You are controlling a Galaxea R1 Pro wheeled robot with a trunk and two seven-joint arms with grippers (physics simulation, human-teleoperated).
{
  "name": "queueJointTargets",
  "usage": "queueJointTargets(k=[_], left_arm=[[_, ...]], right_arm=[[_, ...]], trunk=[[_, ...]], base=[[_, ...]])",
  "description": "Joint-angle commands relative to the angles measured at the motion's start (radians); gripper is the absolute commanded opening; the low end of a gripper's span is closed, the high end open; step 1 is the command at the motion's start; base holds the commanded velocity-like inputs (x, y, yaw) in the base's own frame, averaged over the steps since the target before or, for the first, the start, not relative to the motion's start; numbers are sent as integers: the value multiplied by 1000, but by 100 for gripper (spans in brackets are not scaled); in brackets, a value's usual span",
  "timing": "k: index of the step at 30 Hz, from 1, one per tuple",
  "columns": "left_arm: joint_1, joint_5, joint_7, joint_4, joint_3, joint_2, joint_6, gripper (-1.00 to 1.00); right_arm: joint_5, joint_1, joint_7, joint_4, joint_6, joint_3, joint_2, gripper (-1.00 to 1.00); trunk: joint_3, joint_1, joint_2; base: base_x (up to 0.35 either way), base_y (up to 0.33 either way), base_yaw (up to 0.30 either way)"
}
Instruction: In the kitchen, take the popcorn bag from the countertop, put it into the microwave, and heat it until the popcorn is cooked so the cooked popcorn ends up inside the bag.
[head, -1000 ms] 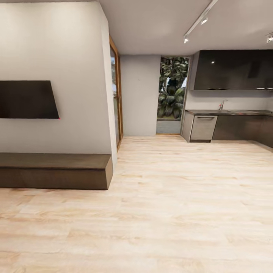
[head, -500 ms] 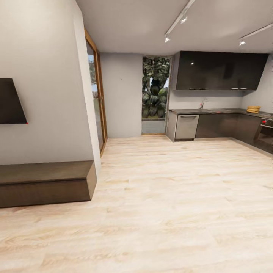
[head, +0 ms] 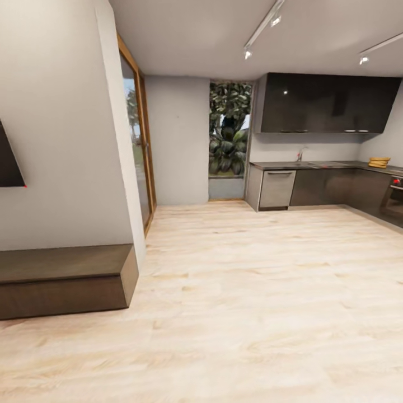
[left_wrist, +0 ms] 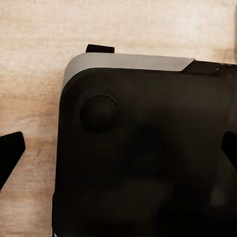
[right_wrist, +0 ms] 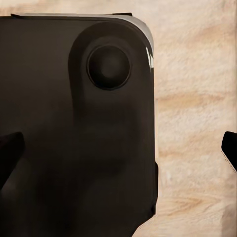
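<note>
**Robot Turned Toward the Kitchen, Still Far Off**

The view had swung right since the earlier frames, so the wall screen [head: 10,159] slid nearly off the edge; the low bench [head: 64,280] sat beneath it; past the open wooden floor [head: 252,291], the countertop surface [head: 313,164] lay well apart at the far right; no popcorn bag could be made out. Both pincers hung spread and empty over the robot's base [left_wrist: 143,153], probably tucked for travel.

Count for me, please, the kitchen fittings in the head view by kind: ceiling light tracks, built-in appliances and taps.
Ceiling light tracks: 2
Built-in appliances: 2, the silver dishwasher and the dark oven
Taps: 1, the tap
Total: 5
</note>
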Motion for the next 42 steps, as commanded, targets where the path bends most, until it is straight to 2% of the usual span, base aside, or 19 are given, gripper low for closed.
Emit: queueJointTargets(k=[1,8,42], left_arm=[[0,10,0,-1,0,0,-2,100],[0,10,0,-1,1,0,-2,100],[0,10,0,-2,-1,0,-2,100]], right_arm=[[-8,0,0,0,-4,3,0,100],[-9,0,0,1,-3,2,0,100],[-9,0,0,2,-3,0,1,100]], trunk=[[-1,1,0],[-1,1,0],[-1,1,0]], base=[[323,0,0],[323,0,-80],[323,0,-273]])
